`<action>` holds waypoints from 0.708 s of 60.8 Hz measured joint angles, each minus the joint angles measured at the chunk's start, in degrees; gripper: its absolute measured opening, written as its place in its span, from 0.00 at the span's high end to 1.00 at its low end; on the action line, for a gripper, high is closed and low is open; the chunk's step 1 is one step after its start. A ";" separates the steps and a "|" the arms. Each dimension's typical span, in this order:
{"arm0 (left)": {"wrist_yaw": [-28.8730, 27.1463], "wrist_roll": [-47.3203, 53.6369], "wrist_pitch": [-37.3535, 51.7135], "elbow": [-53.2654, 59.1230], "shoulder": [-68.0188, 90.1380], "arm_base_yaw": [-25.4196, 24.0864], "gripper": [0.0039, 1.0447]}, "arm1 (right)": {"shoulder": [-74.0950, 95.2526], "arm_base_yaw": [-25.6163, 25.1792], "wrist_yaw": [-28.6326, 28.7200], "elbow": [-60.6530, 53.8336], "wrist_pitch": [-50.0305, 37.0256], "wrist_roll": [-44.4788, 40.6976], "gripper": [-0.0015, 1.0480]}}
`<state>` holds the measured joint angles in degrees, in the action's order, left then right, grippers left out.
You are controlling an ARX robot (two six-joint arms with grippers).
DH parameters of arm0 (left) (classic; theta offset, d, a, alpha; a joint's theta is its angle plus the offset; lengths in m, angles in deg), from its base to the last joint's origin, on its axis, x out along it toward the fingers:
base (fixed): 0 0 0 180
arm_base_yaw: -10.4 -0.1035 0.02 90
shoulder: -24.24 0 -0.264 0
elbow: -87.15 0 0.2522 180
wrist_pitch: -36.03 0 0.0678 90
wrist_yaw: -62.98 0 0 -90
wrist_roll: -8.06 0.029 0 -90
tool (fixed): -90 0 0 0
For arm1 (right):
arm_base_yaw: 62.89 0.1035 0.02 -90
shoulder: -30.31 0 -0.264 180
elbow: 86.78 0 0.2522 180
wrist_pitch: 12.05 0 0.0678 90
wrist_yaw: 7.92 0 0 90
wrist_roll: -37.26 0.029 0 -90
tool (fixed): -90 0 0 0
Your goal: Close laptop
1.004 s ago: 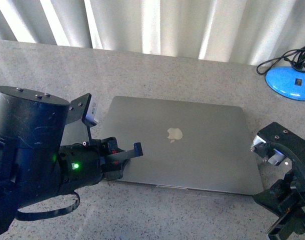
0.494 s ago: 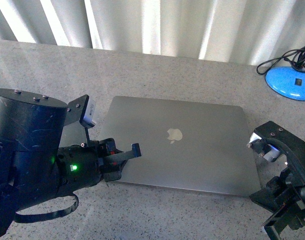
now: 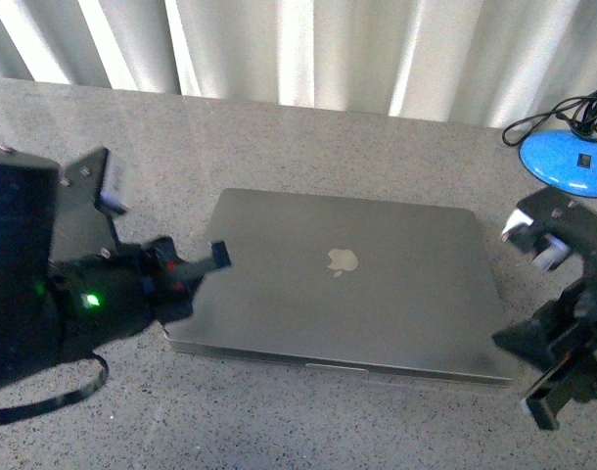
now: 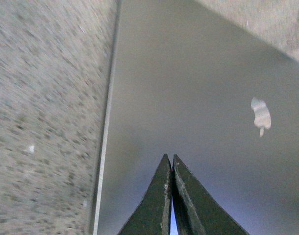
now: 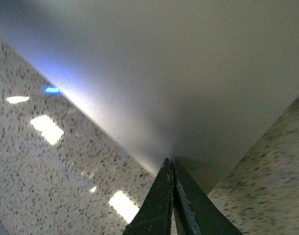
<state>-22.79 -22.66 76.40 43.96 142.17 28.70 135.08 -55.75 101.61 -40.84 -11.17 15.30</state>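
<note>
The laptop (image 3: pixel 377 294) lies flat and closed on the speckled counter, its grey lid up and the apple logo (image 3: pixel 343 260) showing. My left gripper (image 3: pixel 218 255) is shut and hovers over the lid's left edge. In the left wrist view its fingertips (image 4: pixel 170 157) are pressed together above the lid (image 4: pixel 198 88), near the logo (image 4: pixel 261 112). My right gripper (image 3: pixel 502 339) is shut at the laptop's near right corner. The right wrist view has its closed tips (image 5: pixel 170 160) right at that corner of the lid (image 5: pixel 179 63).
A blue round base (image 3: pixel 568 162) with a black cable (image 3: pixel 553 117) sits at the back right of the counter. Pale curtains (image 3: pixel 298 49) hang behind the table. Bare speckled counter (image 3: pixel 308 421) lies in front of the laptop.
My left arm has drawn back to the left, its tip now at the lid's left edge. My right arm has shifted up and right. The laptop has stayed closed.
</note>
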 joint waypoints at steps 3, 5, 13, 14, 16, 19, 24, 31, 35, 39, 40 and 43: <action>-3.74 1.05 -0.15 0.96 -3.02 -1.09 0.97 | -3.10 -0.09 -1.31 -1.03 -2.60 -1.44 0.99; -5.84 1.88 0.13 1.55 -4.63 -1.77 0.97 | -4.81 -0.13 -2.08 -1.64 -4.22 -2.23 0.99; -16.65 3.19 -1.86 5.03 -16.39 -6.64 0.97 | -15.32 -0.28 -4.28 -4.37 -11.80 -5.42 0.99; -18.38 3.17 -2.73 5.77 -18.80 -7.69 0.97 | -17.44 -0.33 -4.46 -4.72 -11.98 -5.51 0.99; -20.70 3.08 -3.98 6.62 -22.27 -8.87 0.97 | -20.72 -0.35 -4.81 -5.16 -11.19 -5.46 0.99; -21.94 2.91 -4.42 7.28 -25.62 -9.88 0.91 | -26.01 -0.39 -6.47 -6.36 -9.88 -5.27 0.99; -22.23 2.75 -4.44 7.43 -28.39 -10.51 0.73 | -32.37 -0.39 -7.26 -8.00 -9.86 -5.20 0.84; -14.14 10.58 7.87 10.82 -24.52 -11.37 0.70 | -27.56 0.74 -20.87 -14.38 -30.53 3.74 0.82; -10.32 17.79 18.12 14.82 -24.26 -12.04 0.81 | -26.84 0.28 -25.68 -20.11 -44.17 11.98 0.94; -9.31 25.05 22.40 18.12 -28.85 -13.25 0.97 | -31.01 -0.57 -25.44 -22.43 -49.70 16.74 0.99; -9.18 26.10 22.25 18.71 -30.08 -13.40 0.97 | -32.22 -0.72 -25.22 -22.75 -49.64 17.59 0.99; -8.63 27.67 21.00 20.37 -33.40 -13.79 0.97 | -34.86 -1.09 -24.65 -23.87 -48.81 18.86 0.99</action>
<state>-31.43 5.01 97.40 64.33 108.77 14.91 100.21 -56.85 76.96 -64.70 -59.98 34.17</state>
